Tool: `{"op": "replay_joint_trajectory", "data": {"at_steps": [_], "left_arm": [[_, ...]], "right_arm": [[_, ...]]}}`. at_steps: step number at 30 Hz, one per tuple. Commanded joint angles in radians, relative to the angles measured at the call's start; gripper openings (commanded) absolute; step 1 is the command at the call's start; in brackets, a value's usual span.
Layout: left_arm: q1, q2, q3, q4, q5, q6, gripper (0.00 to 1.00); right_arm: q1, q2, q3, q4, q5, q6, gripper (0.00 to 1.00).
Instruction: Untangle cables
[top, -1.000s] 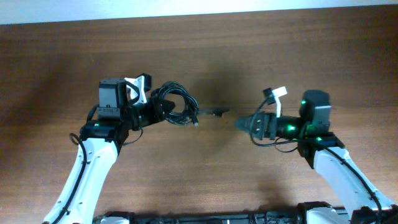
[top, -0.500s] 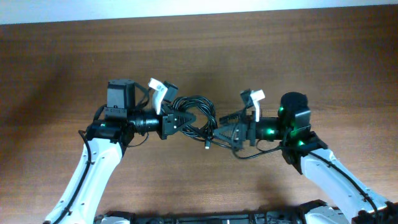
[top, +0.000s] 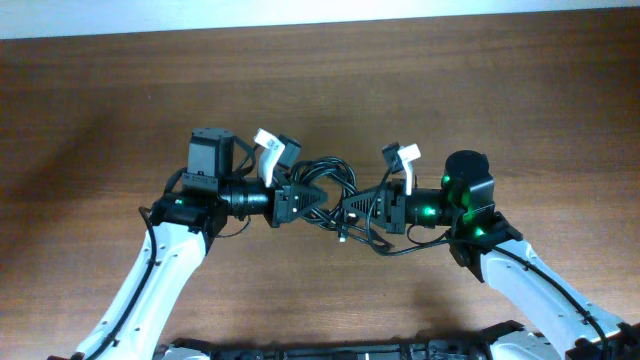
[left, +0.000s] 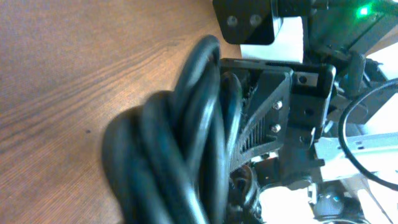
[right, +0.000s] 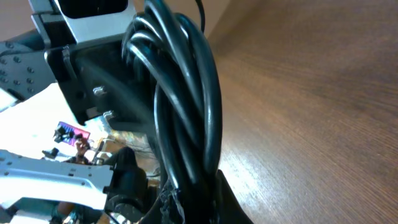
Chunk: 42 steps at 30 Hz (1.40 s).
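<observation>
Black cables (top: 326, 172) | left gripper (top: 313, 198) opening to let go of them | right gripper (top: 349, 208) closer than before, jaws unclear

The cables (top: 325, 183) sat bunched in one clump near the middle of the counter (top: 100, 110), between the tips of the two arms. The left end effector (top: 298, 198) reached in from the left to the clump's left side. The right end effector (top: 355, 208) reached in from the right to its right side, so the two faced each other closely. One strand hung from the clump toward the near edge, just beside the right end effector.
</observation>
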<state>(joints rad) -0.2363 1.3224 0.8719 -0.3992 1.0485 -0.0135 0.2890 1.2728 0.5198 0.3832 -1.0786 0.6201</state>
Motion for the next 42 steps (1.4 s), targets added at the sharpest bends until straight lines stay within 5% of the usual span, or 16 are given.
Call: {"op": "replay_joint_trajectory", "data": {"at_steps": [1,8,12,19,35,42], "left_arm": [[0.065,-0.024,0.05,0.002,0.002,-0.055,0.48],[0.213,-0.106,0.085,0.0,-0.034,-0.189,0.54],[0.156,-0.106,0.085,-0.007,-0.061,-0.279,0.41],[-0.019,-0.107,0.085,-0.088,-0.409,-0.51,0.34],[-0.15,-0.106,0.085,-0.145,-0.714,-0.604,0.36],[-0.15,-0.105,0.085,-0.084,-0.713,-0.653,0.35]], "right_arm": [[0.005,-0.01,0.01,0.002,0.042,0.017,0.04],[0.005,-0.01,0.01,0.002,0.045,0.017,0.04],[0.005,-0.01,0.01,-0.005,0.074,0.017,0.04],[0.005,-0.01,0.01,-0.073,0.18,0.016,0.04],[0.006,-0.01,0.01,-0.119,0.201,0.012,0.04],[0.006,-0.01,0.01,-0.119,0.205,-0.014,0.04]]}}
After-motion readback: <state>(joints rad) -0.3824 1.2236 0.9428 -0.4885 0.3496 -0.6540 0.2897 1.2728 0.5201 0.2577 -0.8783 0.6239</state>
